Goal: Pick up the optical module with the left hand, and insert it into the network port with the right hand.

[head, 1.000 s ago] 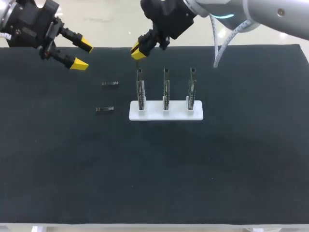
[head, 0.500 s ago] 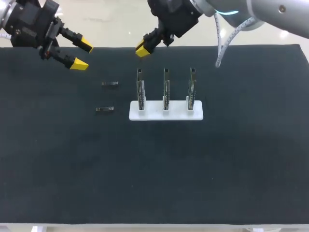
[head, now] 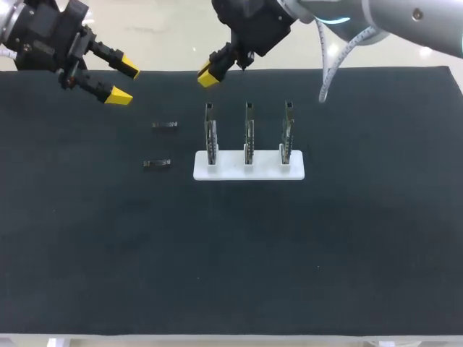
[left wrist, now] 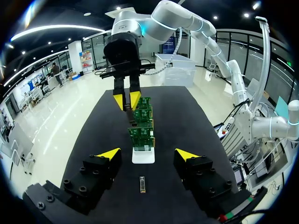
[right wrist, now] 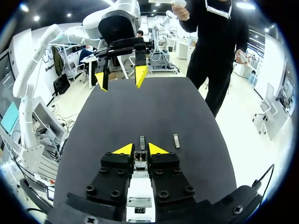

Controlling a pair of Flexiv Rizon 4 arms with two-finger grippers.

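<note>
The right arm [head: 405, 18] and left arm [right wrist: 39, 49] are built of smooth, rounded silver-grey links. The right arm carries a ring lit pale blue [head: 336, 22] at 1 joint, and a white cable [head: 331, 69] hangs loose beside it. Each wrist ends in a black, blocky housing [head: 40, 32]. The left gripper [head: 124, 82] and right gripper [head: 209, 74] each have 2 black angular fingers capped with bright yellow wedge tips. Their matte black finger blocks [left wrist: 93, 175] are studded with round socket-head screws [left wrist: 83, 189].
</note>
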